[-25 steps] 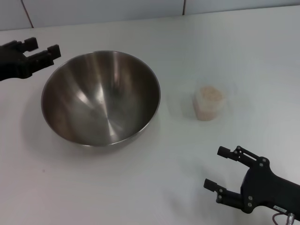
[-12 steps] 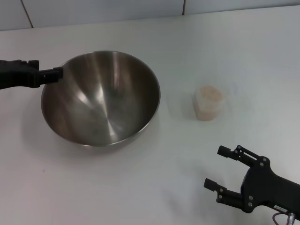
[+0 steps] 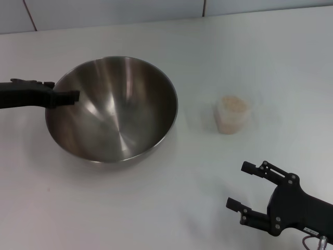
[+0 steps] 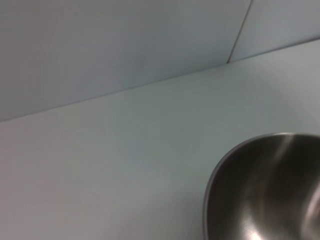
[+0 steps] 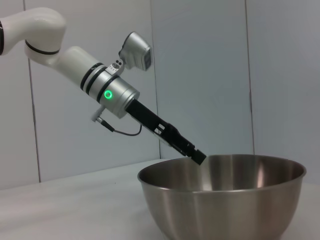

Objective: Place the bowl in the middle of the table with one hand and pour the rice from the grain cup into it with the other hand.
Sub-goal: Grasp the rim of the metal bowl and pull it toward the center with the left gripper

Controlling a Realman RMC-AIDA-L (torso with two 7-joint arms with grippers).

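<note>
The big bowl (image 3: 112, 108) sits on the white bench (image 3: 171, 208), open side up, left of the middle. The left gripper (image 3: 72, 96) points sideways at the bowl's left rim, tip just over the edge; I cannot tell how its jaws stand. The grain cup (image 3: 231, 114) stands upright to the right, full of rice (image 3: 233, 104). The right gripper (image 3: 245, 188) waits near the front, jaws spread wide.

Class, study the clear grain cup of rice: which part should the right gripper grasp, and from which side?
Grip the grain cup around its side wall at mid-height, approaching level from the near right, where the open right gripper waits. It stands upright, open-topped and full of rice, so a top grasp looks unsuitable.
</note>
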